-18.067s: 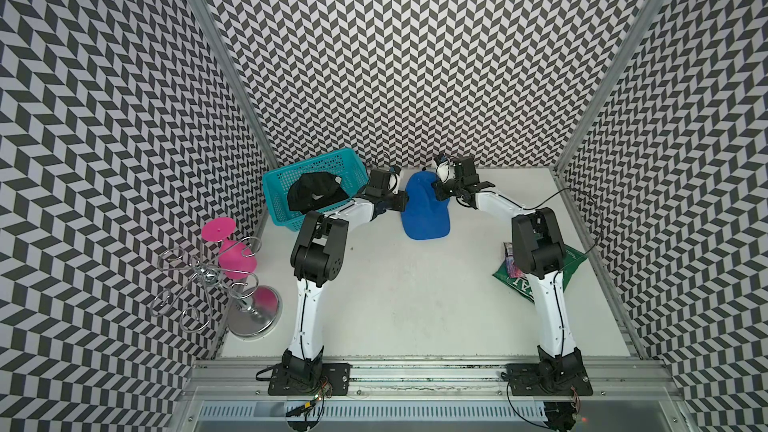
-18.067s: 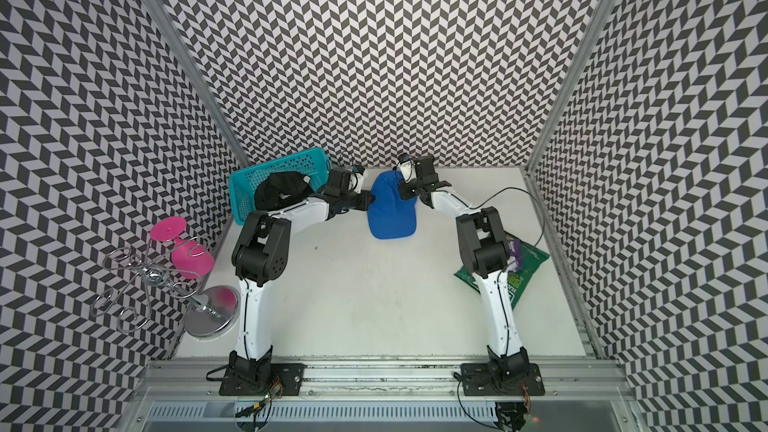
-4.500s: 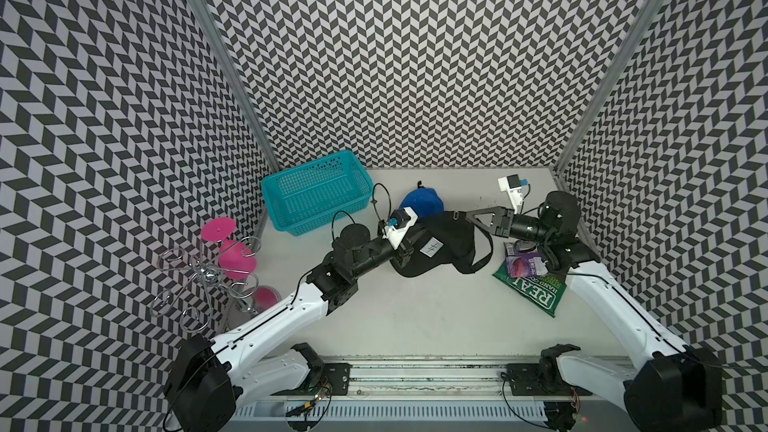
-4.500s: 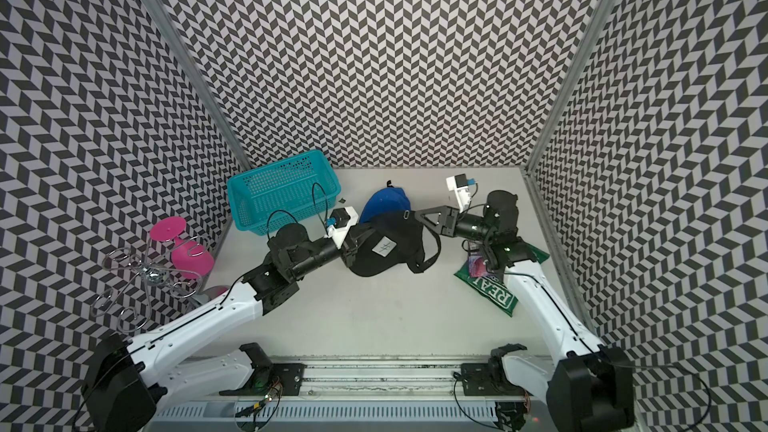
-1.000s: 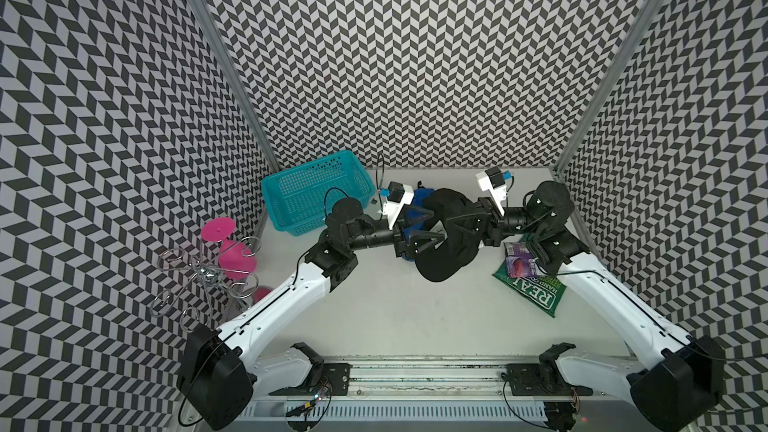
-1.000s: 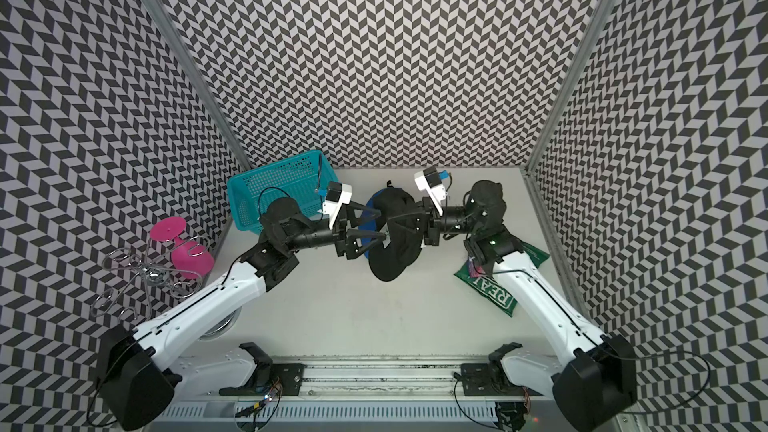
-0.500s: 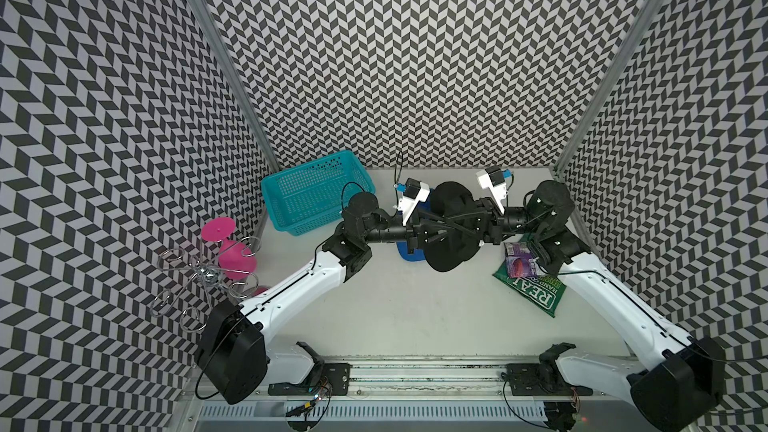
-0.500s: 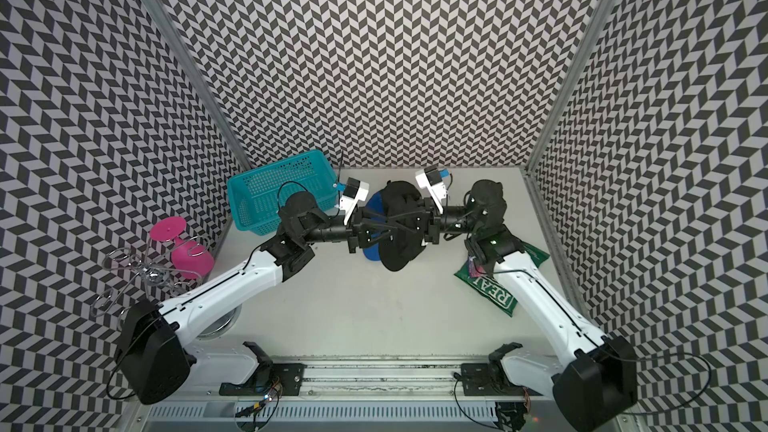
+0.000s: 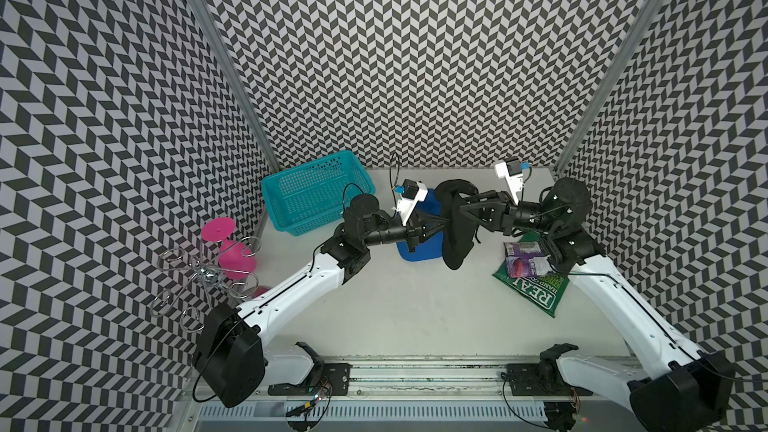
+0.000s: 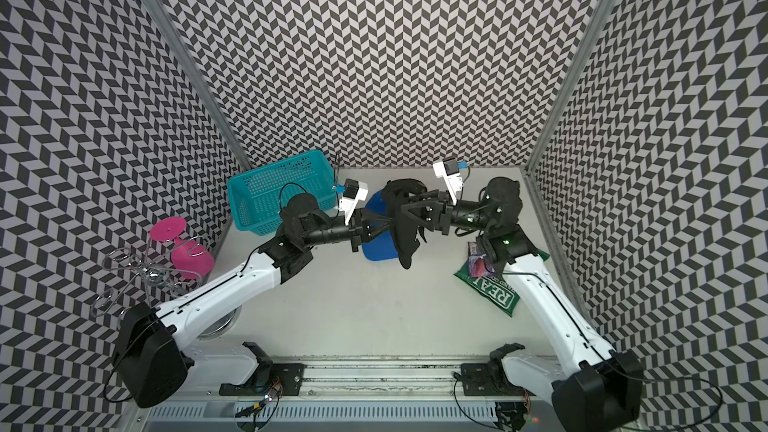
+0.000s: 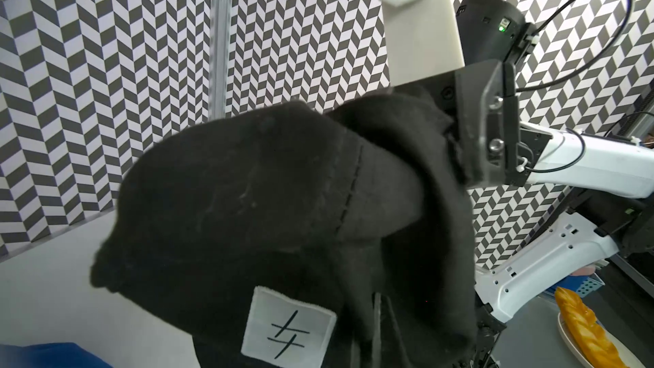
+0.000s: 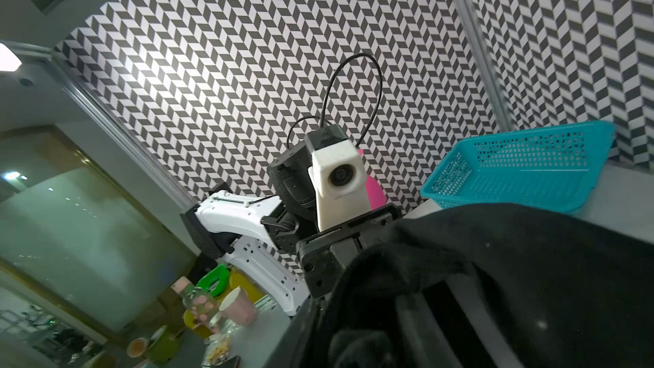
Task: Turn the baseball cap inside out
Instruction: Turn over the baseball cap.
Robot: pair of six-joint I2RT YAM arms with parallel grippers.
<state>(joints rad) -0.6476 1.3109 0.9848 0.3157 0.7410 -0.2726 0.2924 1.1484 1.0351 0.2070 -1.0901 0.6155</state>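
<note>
Black baseball cap (image 9: 457, 238) is held in the air above the table (image 9: 415, 309), just beside a blue cap (image 9: 419, 249). Left end effector (image 9: 439, 223) is clenched on its fabric. Right end effector (image 9: 462, 203) is buried in the fabric; its jaws are apart, not clenched.

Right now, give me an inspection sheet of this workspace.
surface: pale table, no spills seen
job's things: black cap held up off the table; blue cap flat on the table
clutter: empty teal basket; pink glasses on wire rack; green snack bag under purple packet
grippers: left gripper shut on the black cap; right gripper jaws apart, tips in its fabric
cables: black loop at left wrist, clear of the cap
surroundings: chevron walls on three sides
</note>
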